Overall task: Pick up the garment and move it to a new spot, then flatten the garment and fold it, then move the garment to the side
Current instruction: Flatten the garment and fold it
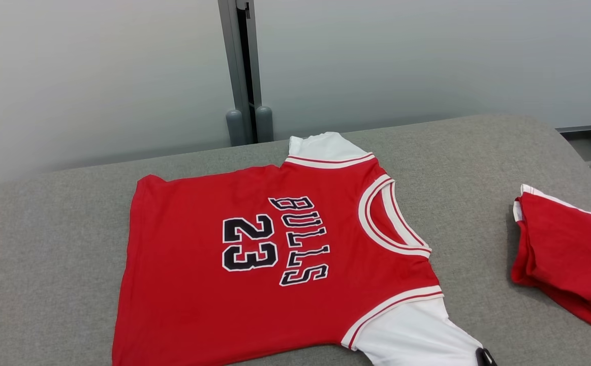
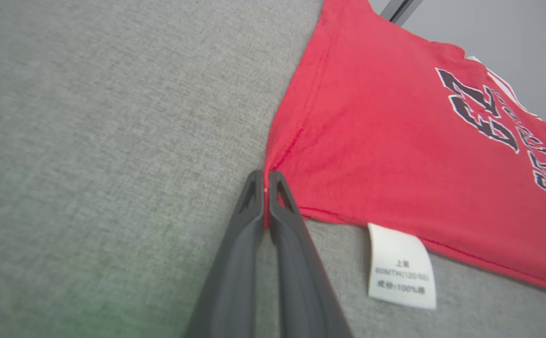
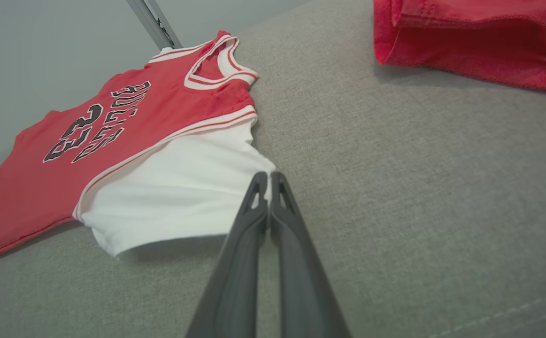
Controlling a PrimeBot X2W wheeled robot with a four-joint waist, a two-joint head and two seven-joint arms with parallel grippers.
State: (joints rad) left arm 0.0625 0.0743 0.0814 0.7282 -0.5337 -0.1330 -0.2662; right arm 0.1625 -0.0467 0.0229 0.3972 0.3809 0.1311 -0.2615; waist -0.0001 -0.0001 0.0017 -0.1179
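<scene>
Grey tabletop (image 2: 89, 141), jersey (image 2: 395, 141) corner in left hand (image 2: 266, 180)

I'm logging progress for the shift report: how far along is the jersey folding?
Done, it seems: the jersey lies spread flat on the grey table, print up. In hand: the left gripper pinches its hem corner, the right gripper the edge of its white sleeve, likely about to fold. To do: no fold is made yet, then moving it aside, perhaps by the folded red garment.
</scene>
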